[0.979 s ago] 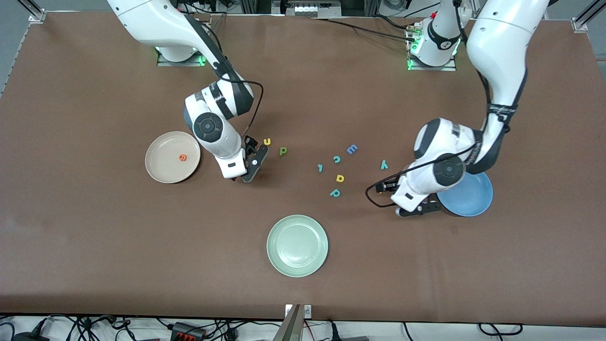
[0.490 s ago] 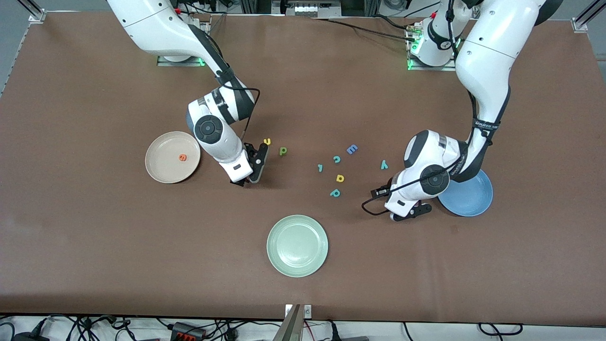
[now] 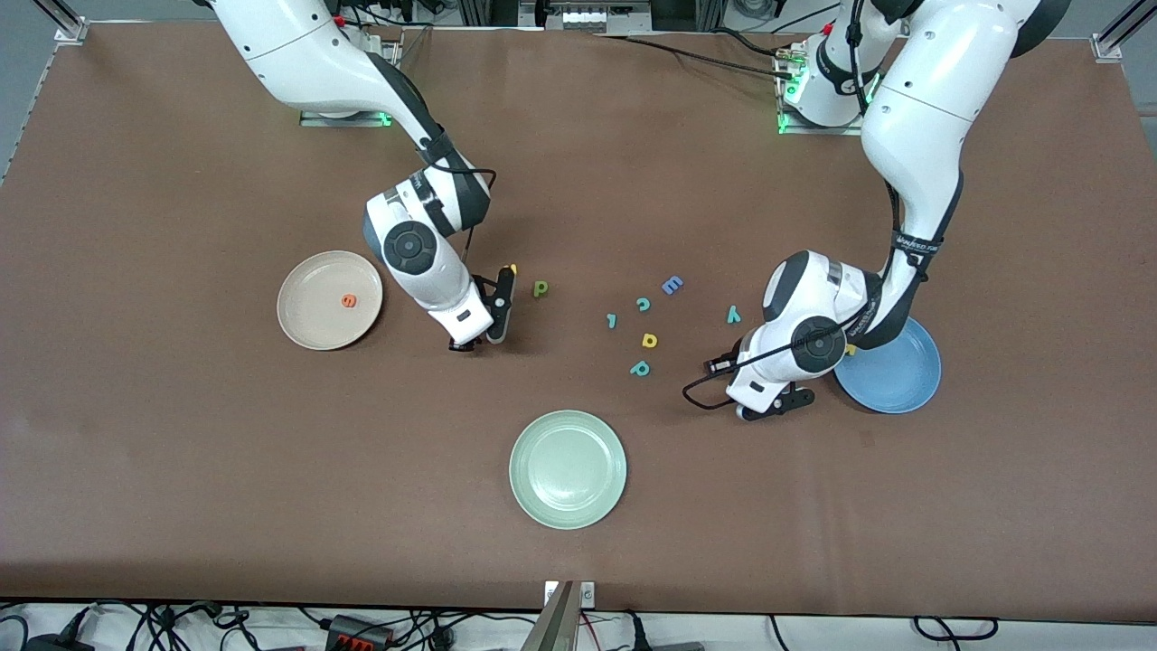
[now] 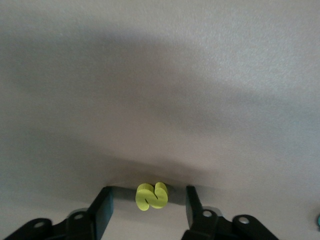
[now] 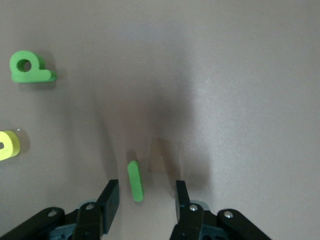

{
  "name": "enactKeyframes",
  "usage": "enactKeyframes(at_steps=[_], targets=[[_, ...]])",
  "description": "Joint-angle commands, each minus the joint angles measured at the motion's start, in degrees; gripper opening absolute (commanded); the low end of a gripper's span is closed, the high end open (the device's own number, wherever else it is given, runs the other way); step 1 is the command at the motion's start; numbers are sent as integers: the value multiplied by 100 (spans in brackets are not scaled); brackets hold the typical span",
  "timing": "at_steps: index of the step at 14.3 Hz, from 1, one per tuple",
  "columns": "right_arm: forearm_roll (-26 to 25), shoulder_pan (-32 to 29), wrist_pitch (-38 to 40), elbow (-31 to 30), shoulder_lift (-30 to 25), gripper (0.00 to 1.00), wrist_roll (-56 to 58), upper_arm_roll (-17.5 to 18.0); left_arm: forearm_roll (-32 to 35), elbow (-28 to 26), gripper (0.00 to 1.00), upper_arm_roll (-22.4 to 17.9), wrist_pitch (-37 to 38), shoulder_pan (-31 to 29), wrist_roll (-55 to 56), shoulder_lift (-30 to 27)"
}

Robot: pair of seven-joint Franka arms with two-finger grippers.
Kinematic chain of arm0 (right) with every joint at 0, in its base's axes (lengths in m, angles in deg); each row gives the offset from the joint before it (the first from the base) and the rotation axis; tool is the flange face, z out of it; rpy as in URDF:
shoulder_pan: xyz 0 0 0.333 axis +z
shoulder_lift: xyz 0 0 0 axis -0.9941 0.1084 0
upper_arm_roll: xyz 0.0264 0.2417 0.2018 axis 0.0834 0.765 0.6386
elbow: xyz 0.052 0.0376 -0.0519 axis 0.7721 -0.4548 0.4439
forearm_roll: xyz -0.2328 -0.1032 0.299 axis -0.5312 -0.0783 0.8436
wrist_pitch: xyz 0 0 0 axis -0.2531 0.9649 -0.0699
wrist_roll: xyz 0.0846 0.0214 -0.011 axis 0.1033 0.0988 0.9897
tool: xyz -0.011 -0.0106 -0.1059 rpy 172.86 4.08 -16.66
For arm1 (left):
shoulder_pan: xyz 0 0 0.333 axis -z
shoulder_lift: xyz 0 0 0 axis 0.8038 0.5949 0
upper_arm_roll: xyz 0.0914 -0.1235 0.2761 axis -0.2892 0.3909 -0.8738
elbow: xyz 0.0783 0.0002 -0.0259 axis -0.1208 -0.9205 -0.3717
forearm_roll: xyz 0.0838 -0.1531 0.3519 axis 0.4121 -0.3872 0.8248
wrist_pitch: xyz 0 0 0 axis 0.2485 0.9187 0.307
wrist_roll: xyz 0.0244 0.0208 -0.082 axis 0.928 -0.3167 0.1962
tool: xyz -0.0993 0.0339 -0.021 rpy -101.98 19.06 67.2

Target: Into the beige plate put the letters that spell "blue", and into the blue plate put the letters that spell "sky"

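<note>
Yellow "s" (image 4: 151, 196) between left claw (image 4: 149, 205) fingers

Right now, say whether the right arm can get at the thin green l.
Probably yes: the right gripper sits low over the table with the green l lying between its open jaws, nothing else in the gap.

- Both arms are white and smooth, with dark grey round caps at the joints.
- Black cables run along them.
- Green lights glow at the bases.
- The left gripper (image 3: 766, 407) and right gripper (image 3: 484, 341) are black, with small shiny screws.
</note>
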Motion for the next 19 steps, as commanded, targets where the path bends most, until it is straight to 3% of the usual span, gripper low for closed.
enactKeyframes(at_steps=[1, 4, 5, 7, 13, 16, 19], targets=[[-189, 40, -57, 67, 51, 52, 49, -31, 19, -36, 52, -9, -21, 49, 64, -12], [-189, 75, -83, 76, 77, 40, 49, -31, 45, -36, 33, -9, -21, 66, 64, -20], [-232, 66, -101, 76, 77, 33, 49, -31, 89, -36, 31, -18, -21, 66, 56, -20], [-259, 75, -101, 67, 95, 32, 49, -31, 98, -36, 18, -18, 31, 58, 56, -55], [-259, 75, -101, 67, 156, 7, 23, -31, 115, 122, 18, -106, 1198, -56, -110, -696], [-224, 5, -83, 85, 112, 2, -56, -31, 325, 236, 18, -194, 1691, -354, -813, -846], [-250, -83, -5, 50, -80, 2, -214, -285, 765, 272, 16, -194, 2157, -688, -1419, -934]])
